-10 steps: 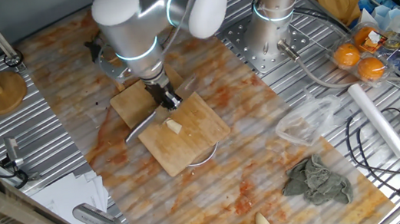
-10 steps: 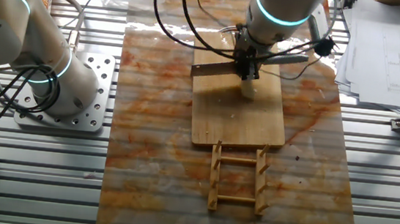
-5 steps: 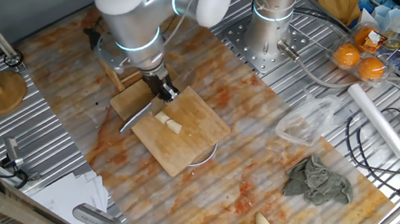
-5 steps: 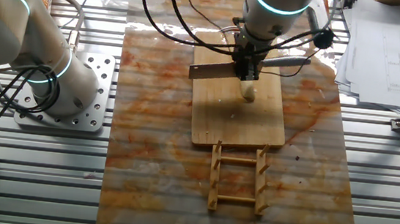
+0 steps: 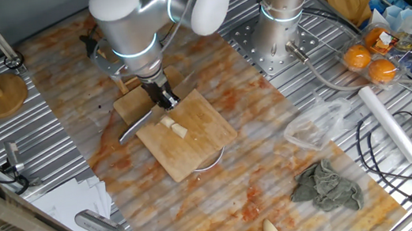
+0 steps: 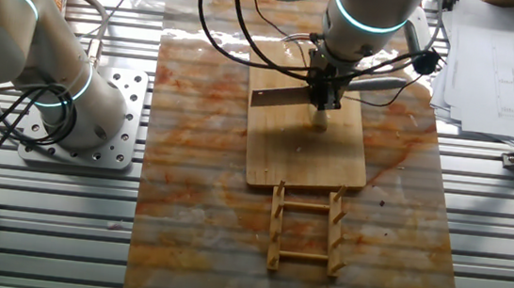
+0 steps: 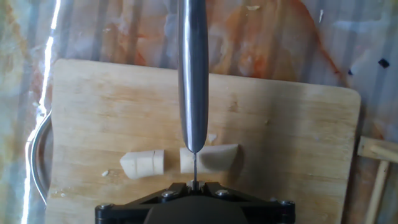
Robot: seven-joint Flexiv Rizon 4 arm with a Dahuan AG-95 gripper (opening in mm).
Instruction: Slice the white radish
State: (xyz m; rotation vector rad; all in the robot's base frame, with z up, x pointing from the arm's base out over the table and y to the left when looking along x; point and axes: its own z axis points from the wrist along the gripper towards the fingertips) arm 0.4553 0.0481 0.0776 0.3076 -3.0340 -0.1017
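The white radish (image 7: 180, 161) is lying in two pieces on the cutting board (image 7: 292, 155), around its middle; in the hand view the left piece is sitting just apart from the right one. The gripper (image 5: 164, 99) is clamping the knife (image 7: 193, 74), whose blade is standing over the right piece.

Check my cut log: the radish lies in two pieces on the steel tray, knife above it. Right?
Not quite. The two radish pieces lie on the wooden board, not a steel tray; the hand view shows this. The knife, held by the claw, is above them, as you say.
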